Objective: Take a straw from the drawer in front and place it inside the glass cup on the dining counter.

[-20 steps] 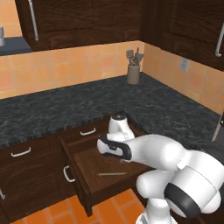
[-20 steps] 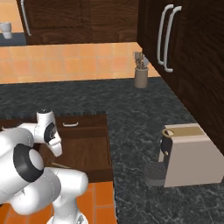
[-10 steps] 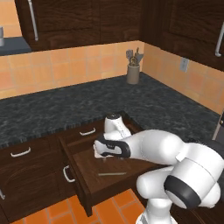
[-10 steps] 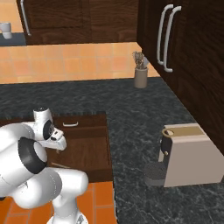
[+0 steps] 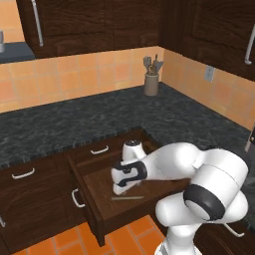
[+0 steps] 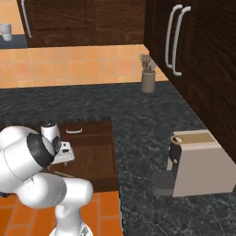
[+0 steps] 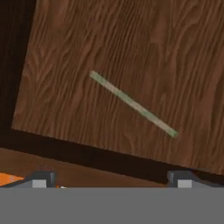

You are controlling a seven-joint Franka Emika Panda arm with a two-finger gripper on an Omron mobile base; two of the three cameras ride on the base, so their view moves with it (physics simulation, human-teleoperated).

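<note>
Here the drawer stands pulled out from under the black speckled bench, its dark brown wooden floor bare apart from one thing. The straw lies flat on that floor, a thin pale stick running in the hand view from about 10 o'clock down to 4 o'clock, well clear of the drawer walls. From the left base view the straw sits near the front of the drawer, at roughly 6 o'clock from the robot's hand.

The end effector hangs above the drawer with its two dark tips spread wide apart (one at the lower left of the hand view, the other at the lower right), and nothing sits between them. It does not touch the straw, which lies toward 12 o'clock of the tips in that view. In the left base view the end effector points down into the drawer just behind the straw.

On the bench, a utensil holder stands at the far corner against the orange tiled wall, and a beige coffee machine sits on the bench's right-hand run in the right base view.
</note>
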